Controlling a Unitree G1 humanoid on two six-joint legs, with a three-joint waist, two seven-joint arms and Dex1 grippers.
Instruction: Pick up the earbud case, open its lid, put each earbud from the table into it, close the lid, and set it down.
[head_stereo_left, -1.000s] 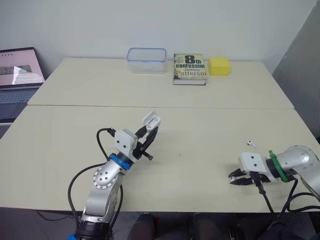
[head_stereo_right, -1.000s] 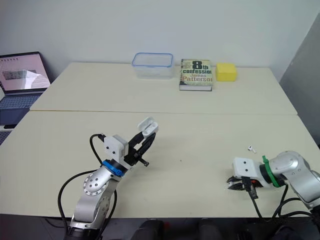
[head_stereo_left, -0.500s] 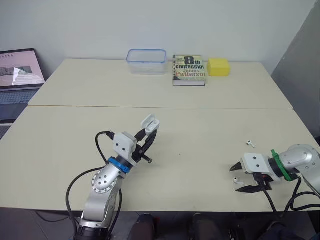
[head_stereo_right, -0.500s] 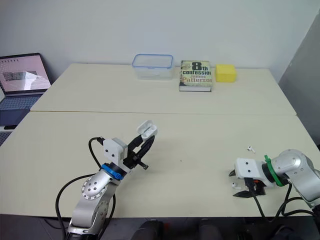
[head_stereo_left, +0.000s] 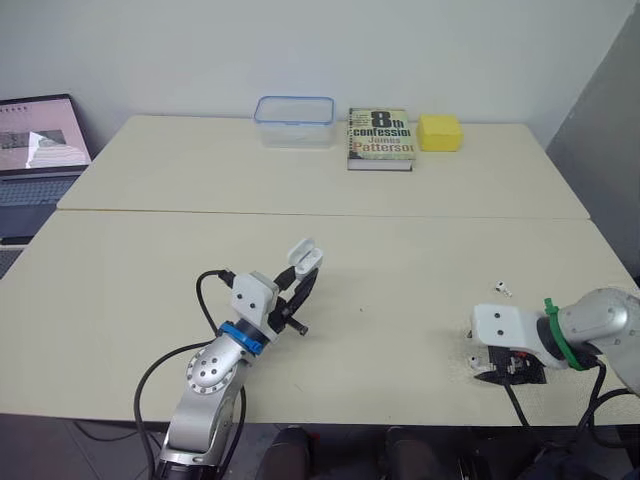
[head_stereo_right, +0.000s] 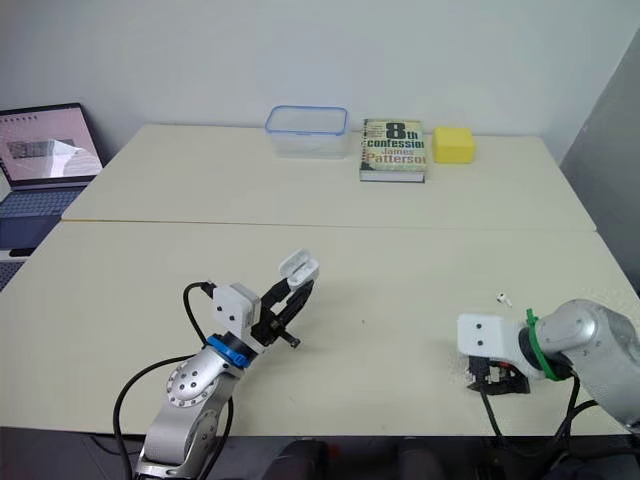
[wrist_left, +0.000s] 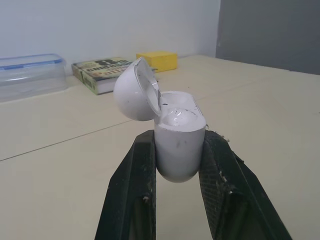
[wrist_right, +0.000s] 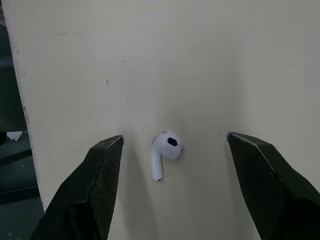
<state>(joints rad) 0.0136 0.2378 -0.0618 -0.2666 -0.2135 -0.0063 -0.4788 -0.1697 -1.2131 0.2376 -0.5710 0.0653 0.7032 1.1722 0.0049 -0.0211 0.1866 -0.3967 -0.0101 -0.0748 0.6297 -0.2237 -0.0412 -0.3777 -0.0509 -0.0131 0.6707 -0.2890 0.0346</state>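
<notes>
Because the case (wrist_left: 179, 145) has to receive both earbuds, I have the left gripper (wrist_left: 180, 141) clamped on its lower half, upright and lifted clear of the table (head_stereo_left: 400, 250). The lid (wrist_left: 136, 91) is hinged back, so the mouth faces up with nothing over it. Gripping low leaves the opening and the hinge free, which I judge is the point of that hold.

Over by the table's near right edge, the right gripper (wrist_right: 175, 138) points down at the surface with its fingers spread wide on either side of one earbud (wrist_right: 167, 145). That earbud lies on its side between them, touching neither. I read this as lining up a pinch, and the wide gap gives me margin on something so small and slick. The second earbud (head_stereo_left: 503, 289) lies near, a little farther back on the table, apart from the arm.

From the head, the wrist's white block covers only part of the right fingers, and the earbud shows at their tips. The case's wells are glossy, and I cannot tell whether they are empty. The second earbud is too small for me to read how it lies. A laptop (head_stereo_left: 40, 140) is cut off at the left edge.
</notes>
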